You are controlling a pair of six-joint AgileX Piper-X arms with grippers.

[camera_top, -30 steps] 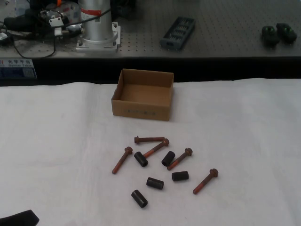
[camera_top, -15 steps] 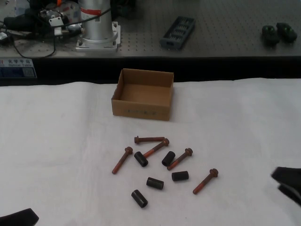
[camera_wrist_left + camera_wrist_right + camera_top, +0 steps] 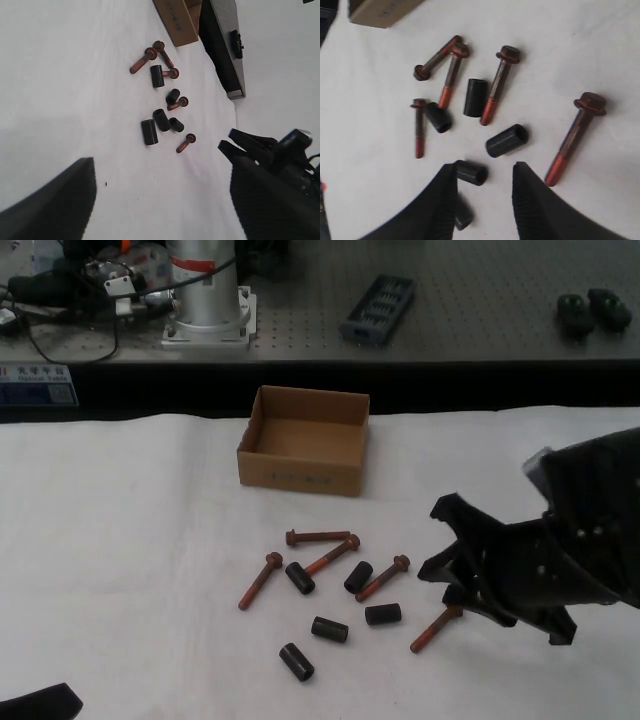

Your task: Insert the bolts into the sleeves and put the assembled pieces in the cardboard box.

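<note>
Several rust-red bolts (image 3: 259, 580) and several short black sleeves (image 3: 329, 629) lie loose on the white cloth in front of the open cardboard box (image 3: 303, 476). None of the bolts sits in a sleeve. My right gripper (image 3: 432, 538) hangs open just right of the pile, partly over the rightmost bolt (image 3: 430, 632). In the right wrist view its gripper (image 3: 485, 170) is open above a sleeve (image 3: 471, 172), with the rightmost bolt (image 3: 575, 137) beside one finger. My left gripper (image 3: 162, 165) stands wide open and empty, well away from the sleeves (image 3: 149, 132) and the box (image 3: 176, 21).
A dark part of an arm (image 3: 38, 706) pokes in at the near left corner. Behind the cloth, the perforated bench carries a metal column (image 3: 205, 290), a grey ribbed block (image 3: 378, 304) and two black parts (image 3: 592, 310). The cloth (image 3: 120, 540) is bare at the left.
The right arm has come in from the right edge and now reaches the rightmost bolt. The bolts, sleeves and box have not moved.
</note>
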